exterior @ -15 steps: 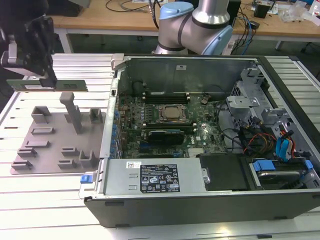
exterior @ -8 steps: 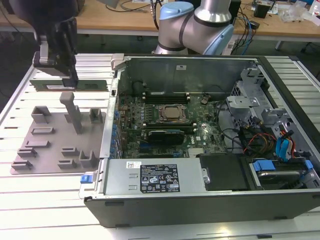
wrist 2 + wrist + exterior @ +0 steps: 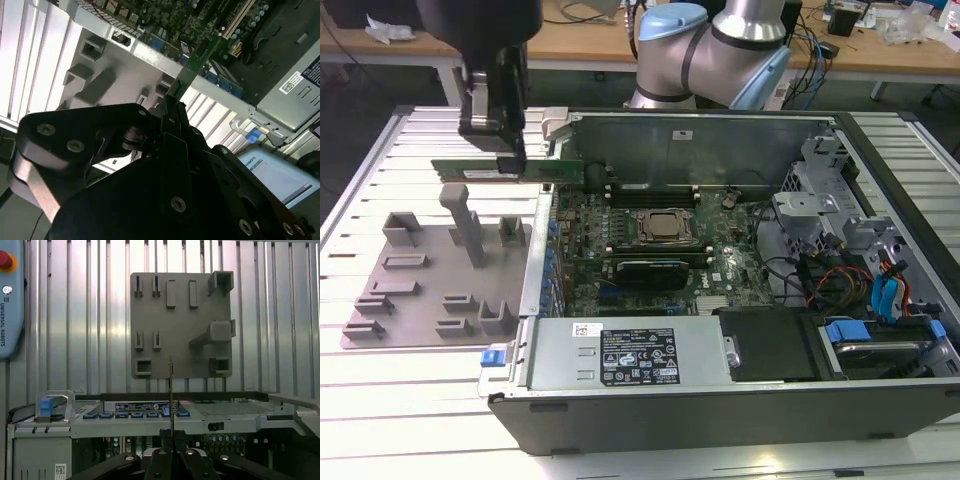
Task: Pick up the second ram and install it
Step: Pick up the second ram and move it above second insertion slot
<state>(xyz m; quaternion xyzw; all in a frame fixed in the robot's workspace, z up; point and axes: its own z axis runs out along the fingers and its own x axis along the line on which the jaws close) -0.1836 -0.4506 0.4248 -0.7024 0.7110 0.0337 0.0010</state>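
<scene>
My hand (image 3: 510,163) is clamped on the ram (image 3: 555,171) near its middle. Stick is level in the air, over the tray (image 3: 425,240) edge and the case (image 3: 720,410) wall.

ext cam high, wide, wrist cams close behind claw (image 3: 171,439)

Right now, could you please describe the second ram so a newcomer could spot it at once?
Find the open computer case in the exterior view; off its far corner on the exterior view's left, above the grey tray, hangs the black gripper. Clamped level in it is the ram, a slim green stick. Unlike the broad motherboard beside it, it is narrow and airborne.
</scene>
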